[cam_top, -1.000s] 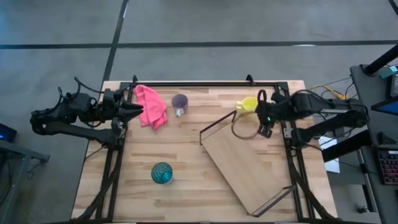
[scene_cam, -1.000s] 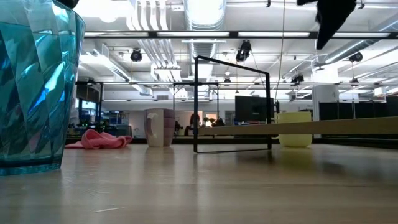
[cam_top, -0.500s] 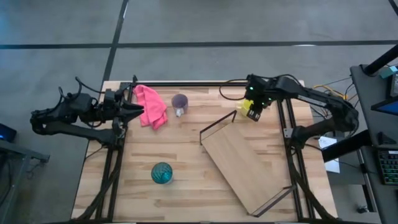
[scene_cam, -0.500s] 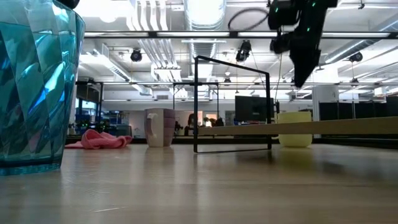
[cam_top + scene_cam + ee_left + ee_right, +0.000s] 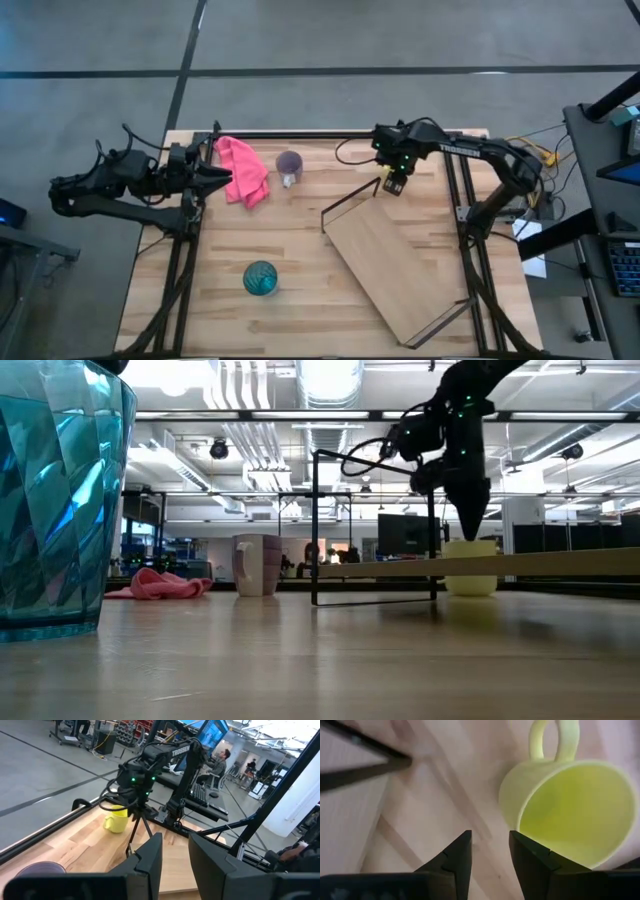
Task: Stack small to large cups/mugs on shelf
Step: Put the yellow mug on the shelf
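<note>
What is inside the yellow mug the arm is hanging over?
Nothing visible: the yellow mug looks empty in the right wrist view, though the right gripper and the picture's edge hide part of its inside.

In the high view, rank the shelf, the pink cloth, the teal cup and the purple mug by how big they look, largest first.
1. Shelf, by far the largest.
2. Pink cloth.
3. Teal cup.
4. Purple mug, only slightly smaller than the teal cup, so that last ranking is close.

The right arm carries white lettering reading "TROSSEN" on its dark link, toward 12 o'clock; nothing else is legible.
</note>
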Robot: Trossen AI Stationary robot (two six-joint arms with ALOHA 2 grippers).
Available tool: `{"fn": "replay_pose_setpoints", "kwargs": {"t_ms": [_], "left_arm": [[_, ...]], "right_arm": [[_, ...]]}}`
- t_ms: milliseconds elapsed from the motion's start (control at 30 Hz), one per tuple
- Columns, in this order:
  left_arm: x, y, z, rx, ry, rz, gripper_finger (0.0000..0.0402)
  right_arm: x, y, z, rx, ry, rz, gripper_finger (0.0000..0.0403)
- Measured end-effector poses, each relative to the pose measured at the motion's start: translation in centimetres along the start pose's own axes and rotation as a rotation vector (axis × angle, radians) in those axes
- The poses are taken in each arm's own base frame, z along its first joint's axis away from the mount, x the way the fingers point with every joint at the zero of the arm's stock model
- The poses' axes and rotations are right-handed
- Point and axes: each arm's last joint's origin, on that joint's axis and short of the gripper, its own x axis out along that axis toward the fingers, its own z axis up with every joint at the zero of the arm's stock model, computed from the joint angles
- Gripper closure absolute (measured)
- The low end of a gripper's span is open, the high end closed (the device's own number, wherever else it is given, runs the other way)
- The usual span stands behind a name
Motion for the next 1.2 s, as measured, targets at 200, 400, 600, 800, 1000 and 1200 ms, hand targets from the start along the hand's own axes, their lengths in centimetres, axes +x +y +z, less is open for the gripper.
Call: {"fn": "replay_pose_setpoints", "kwargs": {"t_ms": [200,400,600,800,1000,1200], "left_arm": [[0.0,0.0,0.0,0.000,0.000,0.000,0.0320],[0.0,0.0,0.0,-0.001,0.000,0.000,0.0320],[0.0,0.0,0.0,0.000,-0.001,0.000,0.0320],[0.0,0.0,0.0,-0.001,-0.002,-0.001,0.0320],[0.0,0.0,0.0,0.000,-0.001,0.000,0.0320],[0.0,0.0,0.0,0.000,0.000,0.000,0.0320]], "right_arm": [[-2.0,-0.1,1.0,0.002,-0.077,-0.010,0.0284],[-3.7,-0.2,1.0,-0.021,-0.141,-0.020,0.0290],[-1.9,-0.2,1.0,-0.026,-0.072,-0.029,0.0291],[-0.6,-0.5,1.5,-0.022,-0.021,-0.066,0.0291],[0.1,-0.8,1.7,-0.005,0.006,-0.066,0.0291],[0.6,-1.1,1.7,0.006,0.031,-0.064,0.0291]]}}
